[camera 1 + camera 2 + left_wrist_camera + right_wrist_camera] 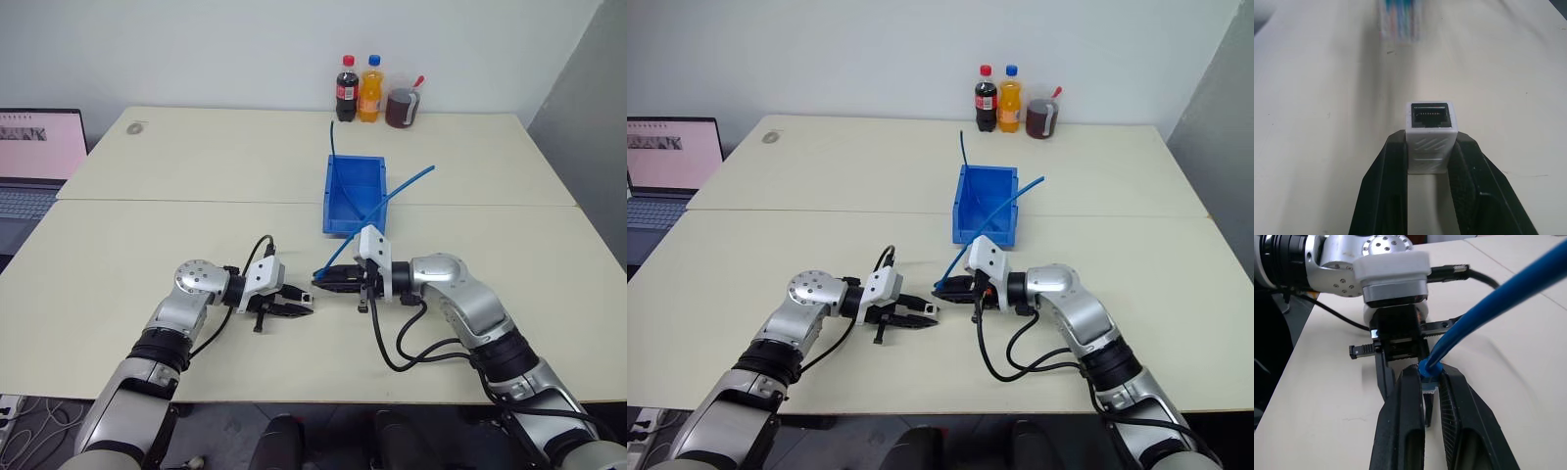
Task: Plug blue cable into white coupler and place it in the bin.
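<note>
The left end effector (pixel 306 311) was pinched tight on the white coupler (pixel 1430 140), a tiny boxy block. Its dark opening faced away from the fingers. The right end effector (pixel 319 279) was squeezed shut on the plug end of the blue cable (pixel 1488 303). The two end effectors pointed at each other, tips close together, just above the pale bench (pixel 147 245). The thin blue cable rose from the right one and ran back over the bin (pixel 338 201). The bright blue bin sat farther back on the bench.
</note>
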Available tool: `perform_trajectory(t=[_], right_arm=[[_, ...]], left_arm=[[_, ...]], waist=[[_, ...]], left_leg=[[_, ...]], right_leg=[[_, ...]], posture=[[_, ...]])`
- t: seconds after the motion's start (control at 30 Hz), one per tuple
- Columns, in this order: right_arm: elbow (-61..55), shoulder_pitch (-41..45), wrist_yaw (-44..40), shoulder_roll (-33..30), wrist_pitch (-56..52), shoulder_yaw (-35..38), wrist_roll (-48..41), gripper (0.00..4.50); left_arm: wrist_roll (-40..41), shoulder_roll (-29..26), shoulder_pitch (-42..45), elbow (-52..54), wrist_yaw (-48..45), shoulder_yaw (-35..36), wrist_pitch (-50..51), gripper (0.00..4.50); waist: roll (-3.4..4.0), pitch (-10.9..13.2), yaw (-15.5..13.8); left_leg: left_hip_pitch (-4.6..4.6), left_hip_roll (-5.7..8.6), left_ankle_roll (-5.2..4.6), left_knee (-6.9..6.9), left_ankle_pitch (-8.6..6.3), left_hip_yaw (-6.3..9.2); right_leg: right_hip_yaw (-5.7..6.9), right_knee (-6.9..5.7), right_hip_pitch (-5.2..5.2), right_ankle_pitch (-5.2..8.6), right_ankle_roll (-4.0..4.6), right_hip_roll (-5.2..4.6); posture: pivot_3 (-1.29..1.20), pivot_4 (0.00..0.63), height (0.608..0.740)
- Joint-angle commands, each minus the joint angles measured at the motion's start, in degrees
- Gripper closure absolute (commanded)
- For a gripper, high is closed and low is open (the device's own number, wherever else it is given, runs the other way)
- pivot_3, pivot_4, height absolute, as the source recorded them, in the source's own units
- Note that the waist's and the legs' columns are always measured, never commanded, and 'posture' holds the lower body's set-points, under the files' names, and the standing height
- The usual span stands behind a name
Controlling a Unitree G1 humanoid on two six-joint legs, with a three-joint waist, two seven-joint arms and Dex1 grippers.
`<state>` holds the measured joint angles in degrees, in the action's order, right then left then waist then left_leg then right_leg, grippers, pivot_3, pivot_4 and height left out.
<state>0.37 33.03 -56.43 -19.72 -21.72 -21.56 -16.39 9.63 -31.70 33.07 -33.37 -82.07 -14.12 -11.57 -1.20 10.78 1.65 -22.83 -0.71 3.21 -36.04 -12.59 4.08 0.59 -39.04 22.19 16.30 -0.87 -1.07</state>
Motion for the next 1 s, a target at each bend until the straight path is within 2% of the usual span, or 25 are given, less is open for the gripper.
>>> perform_trajectory(t=[0.03, 1.0], right_arm=[[-1.1, 0.21, -0.9, 0.43, 0.91, 0.02, 0.6, 4.36], [7.73, 0.5, -1.86, 1.8, 6.74, -2.8, 8.1, 4.36]], left_arm=[[-2.48, -0.19, -0.71, -1.26, -0.1, -1.09, 1.01, 3.71], [-2.81, -0.1, -0.46, -0.22, 0.3, -0.81, 1.89, 3.71]], waist=[[0.0, 0.0, -0.03], [0.02, -0.02, -0.06]], left_leg=[[-0.01, 0.0, 0.0, 0.0, 0.0, 0.0], [0.06, 0.0, 0.0, -0.02, 0.0, 0.01]], right_leg=[[0.0, 0.01, 0.0, 0.0, 0.0, 0.0], [0.01, -0.04, -0.05, 0.0, 0.0, 0.0]], posture=[[0.0, 0.15, 0.74], [0.0, 0.15, 0.74]])
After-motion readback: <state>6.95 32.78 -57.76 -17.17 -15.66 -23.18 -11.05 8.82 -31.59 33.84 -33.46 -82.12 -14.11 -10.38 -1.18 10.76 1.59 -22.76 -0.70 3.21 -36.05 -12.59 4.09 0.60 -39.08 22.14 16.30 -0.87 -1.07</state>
